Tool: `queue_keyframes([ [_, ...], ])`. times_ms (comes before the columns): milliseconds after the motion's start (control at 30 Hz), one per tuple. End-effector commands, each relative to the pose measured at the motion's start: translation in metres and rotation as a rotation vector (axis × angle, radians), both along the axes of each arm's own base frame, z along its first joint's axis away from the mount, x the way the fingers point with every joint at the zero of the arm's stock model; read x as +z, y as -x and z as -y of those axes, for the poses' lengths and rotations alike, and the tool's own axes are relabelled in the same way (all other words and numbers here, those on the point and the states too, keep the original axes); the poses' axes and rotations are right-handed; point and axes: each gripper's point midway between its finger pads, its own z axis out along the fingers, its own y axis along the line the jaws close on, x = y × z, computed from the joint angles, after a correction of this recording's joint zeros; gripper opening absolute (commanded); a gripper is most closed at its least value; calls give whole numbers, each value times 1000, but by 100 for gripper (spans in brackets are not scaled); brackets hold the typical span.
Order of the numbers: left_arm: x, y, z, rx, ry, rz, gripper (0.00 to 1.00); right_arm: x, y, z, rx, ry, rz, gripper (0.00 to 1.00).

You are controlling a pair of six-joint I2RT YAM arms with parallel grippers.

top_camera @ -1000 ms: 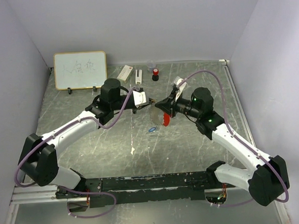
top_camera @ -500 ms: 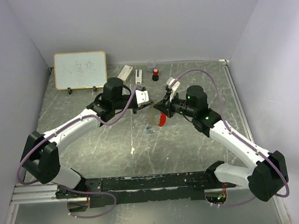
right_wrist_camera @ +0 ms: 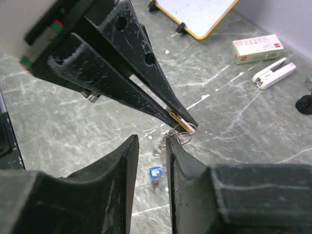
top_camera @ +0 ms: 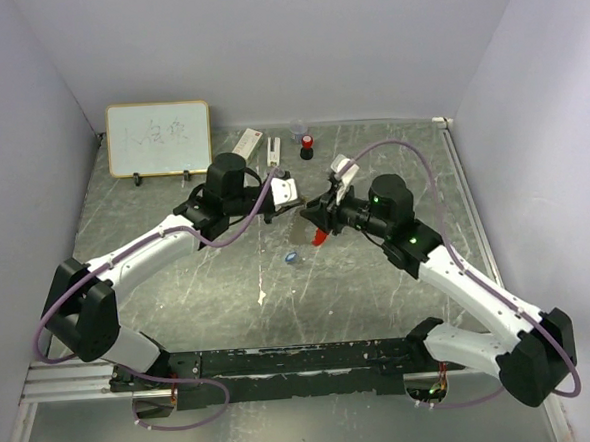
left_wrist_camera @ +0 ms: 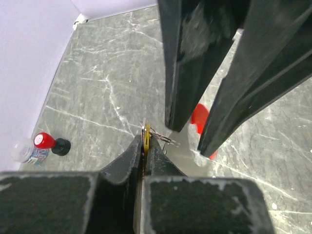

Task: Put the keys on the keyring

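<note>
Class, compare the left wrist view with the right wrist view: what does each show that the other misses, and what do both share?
Only the left wrist view: the flat red plastic tag of the keyring. Only the right wrist view: the tiny blue-headed key, the yellow-framed whiteboard and the white rectangular box with a red mark. Both: the tan-gold key pinched in the shut left hand, and the grey marbled tabletop.
</note>
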Motion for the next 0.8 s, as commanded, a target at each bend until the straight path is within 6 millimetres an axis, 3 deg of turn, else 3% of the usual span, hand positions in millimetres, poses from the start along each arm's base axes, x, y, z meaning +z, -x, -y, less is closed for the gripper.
queue_keyframes([
  [0,33,-4,2,22,68,80,7,23,3,14,-78,-68,62,32],
  [267,49,0,1,20,122,109,7,37,11,41,-196,-120,115,38],
  [767,55,-2,5,39,158,72,7,27,7,33,-169,-135,126,27],
])
